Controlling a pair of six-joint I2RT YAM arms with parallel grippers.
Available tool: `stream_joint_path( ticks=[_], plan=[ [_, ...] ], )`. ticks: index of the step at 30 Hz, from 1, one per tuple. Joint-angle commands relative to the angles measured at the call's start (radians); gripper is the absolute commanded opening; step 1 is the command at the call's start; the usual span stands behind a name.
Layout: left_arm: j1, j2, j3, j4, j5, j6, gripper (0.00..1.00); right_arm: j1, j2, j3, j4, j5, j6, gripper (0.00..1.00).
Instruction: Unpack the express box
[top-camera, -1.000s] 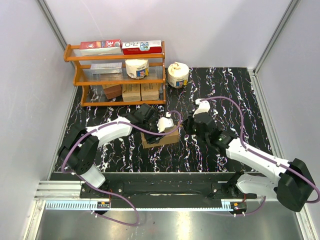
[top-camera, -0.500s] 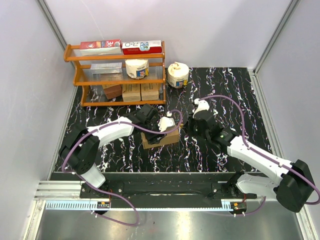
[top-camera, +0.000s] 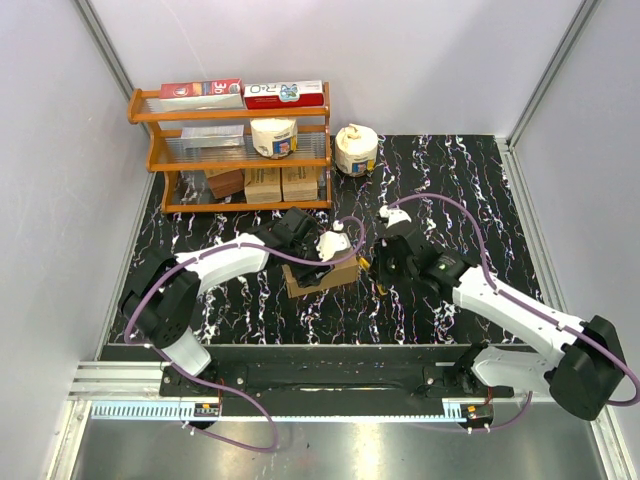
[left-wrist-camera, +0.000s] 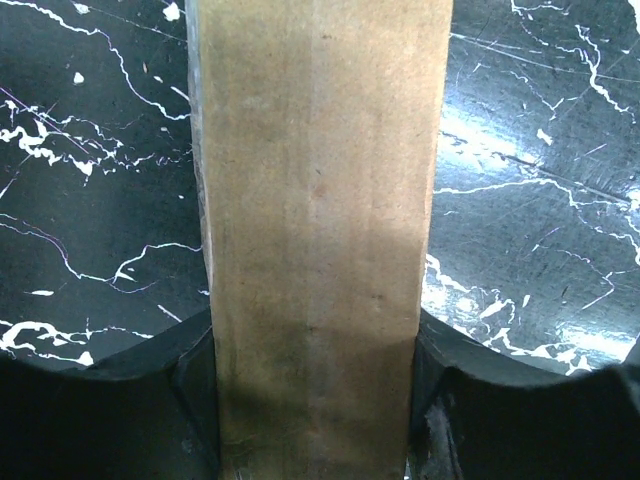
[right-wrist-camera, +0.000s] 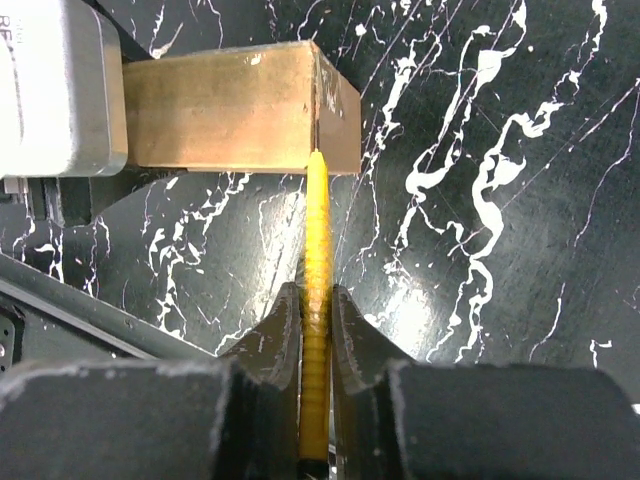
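The express box, a plain brown carton, lies on the black marbled table in the middle of the top view. My left gripper is shut across its width, and in the left wrist view the box fills the gap between both black fingers. My right gripper is shut on a thin yellow ridged cutter. The cutter's tip touches the end edge of the box. In the top view the right gripper sits just right of the box.
An orange shelf rack stands at the back left with red-and-white cartons, a white paper roll and small brown boxes. A white roll sits on the table beside it. Walls close in on both sides.
My right arm has swung left and nearer, bringing the yellow cutter up to the box's right end. The left gripper has kept its hold on the box.
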Motion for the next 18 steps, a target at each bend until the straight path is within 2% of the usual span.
stream_joint_path(
  ticks=[1,7,10,11,13,14,15,18],
  plan=[
    [0.024,0.033,-0.046,0.027,-0.214,-0.003,0.31,0.011,0.020,0.067,-0.211,-0.054,-0.036,0.00],
    [0.023,0.020,-0.038,0.027,-0.197,-0.009,0.38,0.011,-0.011,0.113,-0.240,0.012,-0.020,0.00],
    [0.021,0.004,-0.023,0.022,-0.163,-0.015,0.50,0.011,-0.031,0.145,-0.237,0.043,-0.011,0.00],
    [0.021,-0.002,-0.010,0.021,-0.141,-0.014,0.60,0.011,-0.032,0.153,-0.237,0.046,-0.008,0.00],
    [0.021,-0.020,-0.001,0.019,-0.125,-0.018,0.72,0.009,-0.038,0.169,-0.236,0.049,0.001,0.00],
    [0.021,-0.026,0.008,0.021,-0.102,-0.017,0.95,0.009,-0.041,0.173,-0.237,0.050,0.004,0.00],
    [0.023,-0.043,0.011,0.021,-0.093,-0.017,0.99,0.009,-0.044,0.176,-0.237,0.050,0.009,0.00],
    [0.021,-0.080,0.027,0.019,-0.055,-0.017,0.99,0.011,-0.058,0.183,-0.239,0.049,0.021,0.00]
  ],
)
